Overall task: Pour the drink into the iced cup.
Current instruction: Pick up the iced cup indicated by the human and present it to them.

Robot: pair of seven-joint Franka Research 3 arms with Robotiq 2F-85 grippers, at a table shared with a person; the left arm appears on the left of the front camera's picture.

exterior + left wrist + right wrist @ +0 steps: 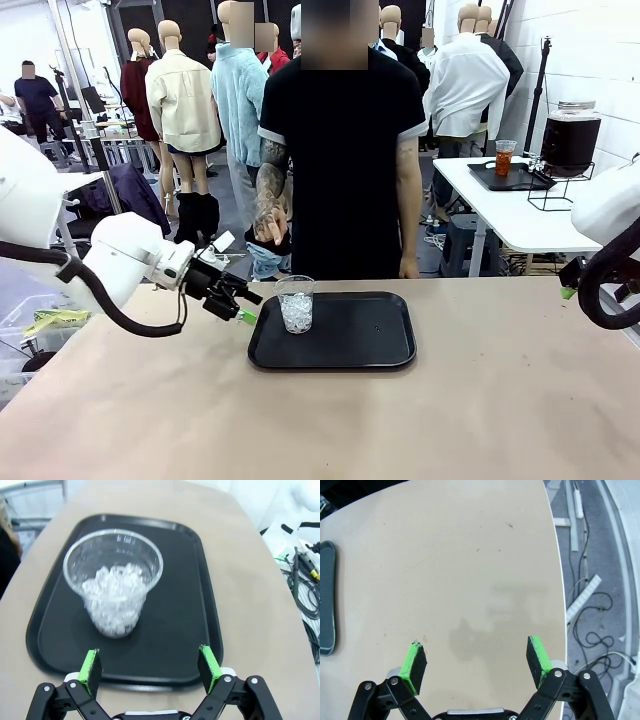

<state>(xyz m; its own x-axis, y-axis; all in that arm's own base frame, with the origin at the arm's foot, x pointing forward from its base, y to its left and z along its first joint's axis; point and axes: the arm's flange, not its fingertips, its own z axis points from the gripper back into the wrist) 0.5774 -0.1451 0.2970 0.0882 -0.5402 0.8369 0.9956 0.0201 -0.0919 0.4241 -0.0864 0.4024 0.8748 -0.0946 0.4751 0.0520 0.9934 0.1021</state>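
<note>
Iced cup [295, 305] on tray [360, 340] — left end effector [148, 651] released, right end effector [475, 642] released

tray [380, 345]: 2 | iced cup [295, 303]: 1 | cup of drink [504, 158]: 1 | dispenser [570, 140]: 1 | near person [340, 150]: 1 | far person [36, 98]: 1

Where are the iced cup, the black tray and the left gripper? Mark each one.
iced cup [114, 587]: left wrist view, on its clear wall over the ice.
black tray [360, 335]: front view, on its bare floor right of the iced cup.
left gripper [150, 664]: left wrist view, midway between its green fingertips.
</note>
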